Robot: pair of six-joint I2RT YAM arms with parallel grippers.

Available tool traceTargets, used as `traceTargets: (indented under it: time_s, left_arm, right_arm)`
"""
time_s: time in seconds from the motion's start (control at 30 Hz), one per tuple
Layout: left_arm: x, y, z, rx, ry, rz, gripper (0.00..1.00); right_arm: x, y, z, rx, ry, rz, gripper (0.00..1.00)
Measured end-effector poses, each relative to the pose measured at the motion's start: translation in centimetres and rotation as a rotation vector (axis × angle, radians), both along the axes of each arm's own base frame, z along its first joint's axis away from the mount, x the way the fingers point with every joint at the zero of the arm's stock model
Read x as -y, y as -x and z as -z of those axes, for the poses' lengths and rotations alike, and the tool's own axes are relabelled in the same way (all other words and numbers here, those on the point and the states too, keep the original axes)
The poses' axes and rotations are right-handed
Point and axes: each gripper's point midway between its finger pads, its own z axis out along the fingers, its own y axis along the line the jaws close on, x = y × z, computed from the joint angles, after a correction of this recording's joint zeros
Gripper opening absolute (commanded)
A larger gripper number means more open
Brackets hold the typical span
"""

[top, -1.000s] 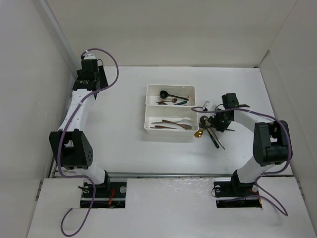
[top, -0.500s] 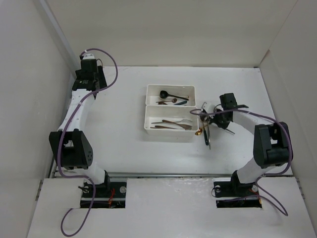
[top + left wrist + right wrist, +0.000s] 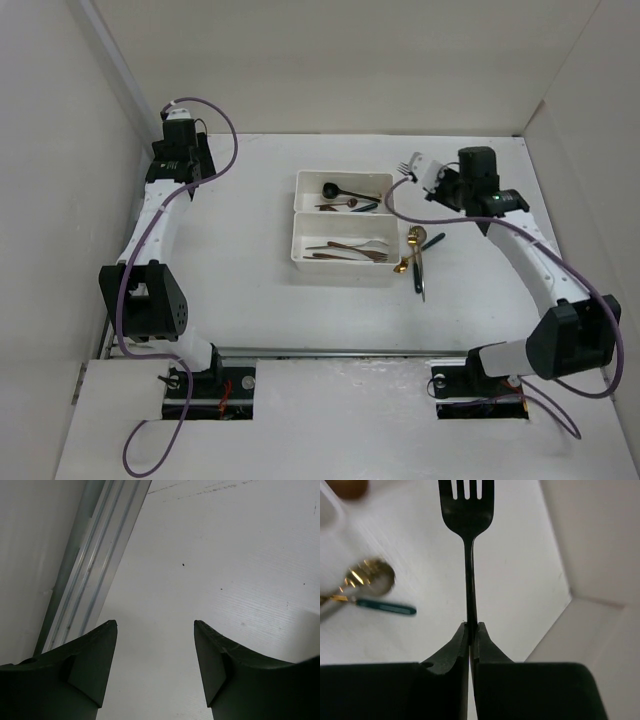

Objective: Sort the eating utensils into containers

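Observation:
My right gripper (image 3: 432,178) is shut on the handle of a fork (image 3: 466,510) and holds it in the air, right of the far tray. The fork looks silver from above (image 3: 409,166) and dark in the right wrist view, where my gripper (image 3: 471,626) pinches it. Two white trays lie side by side: the far one (image 3: 345,174) holds a black spoon and other pieces, the near one (image 3: 340,275) holds copper forks. A gold spoon (image 3: 416,237) and a green-handled utensil (image 3: 421,272) lie loose right of the near tray. My left gripper (image 3: 155,622) is open and empty.
The left arm (image 3: 183,160) is stretched to the far left corner beside the side wall and an aluminium rail (image 3: 85,565). White walls enclose the table on the left, back and right. The gold spoon (image 3: 370,577) and green handle (image 3: 387,608) lie below the held fork.
My right gripper has risen from the loose pile right of the near tray and moved back with the fork. The remaining loose utensils shifted slightly. The left arm has not moved.

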Motion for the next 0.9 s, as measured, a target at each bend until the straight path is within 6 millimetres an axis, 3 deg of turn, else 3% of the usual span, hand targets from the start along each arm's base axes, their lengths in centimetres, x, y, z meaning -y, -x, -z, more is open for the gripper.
traceTargets:
  time_s: [0.07, 0.17, 0.27, 0.37, 0.43, 0.5, 0.53, 0.6, 0.7, 0.77, 0.9]
  left_arm:
    - [0.0, 0.0, 0.0, 0.000, 0.000, 0.000, 0.60]
    - [0.0, 0.0, 0.0, 0.000, 0.000, 0.000, 0.60]
    - [0.0, 0.0, 0.0, 0.000, -0.001, -0.002, 0.60]
    - [-0.1, 0.0, 0.0, 0.000, -0.003, -0.004, 0.60]
    - [-0.3, 0.0, 0.0, 0.000, -0.004, -0.008, 0.60]
    - [-0.4, 0.1, 0.0, 0.000, -0.005, -0.013, 0.60]
    - [-0.5, 0.1, 0.0, 0.000, -0.005, -0.013, 0.60]
    - [-0.6, 0.1, 0.0, 0.000, -0.006, -0.018, 0.60]
    - [-0.7, 0.1, 0.0, 0.000, -0.007, -0.020, 0.60]
    - [-0.7, 0.1, 0.0, 0.000, -0.007, -0.020, 0.60]
    - [-0.7, 0.1, 0.0, 0.000, -0.006, -0.019, 0.60]
  right_arm:
    - [-4.0, -0.7, -2.2, 0.077, -0.004, -0.091, 0.00]
    - [-12.5, -0.1, -3.2, 0.117, -0.028, -0.290, 0.00]
    - [-19.3, 0.8, -1.6, 0.073, -0.049, -0.435, 0.00]
    - [-22.6, 1.9, 1.9, -0.016, -0.050, -0.494, 0.01]
    - [-23.6, 2.4, 4.1, -0.079, -0.052, -0.499, 0.29]
    - [-24.0, 2.8, 5.8, -0.128, -0.061, -0.483, 0.38]
    - [-24.0, 2.8, 6.4, -0.146, -0.064, -0.472, 0.55]
    - [-23.9, 3.0, 6.9, -0.169, -0.075, -0.445, 0.67]
    - [-23.5, 2.9, 6.2, -0.167, -0.116, -0.392, 0.71]
    - [-22.6, 2.4, 4.6, -0.145, -0.185, -0.322, 0.69]
    - [-18.1, 0.3, -0.3, -0.060, -0.448, -0.035, 0.60]
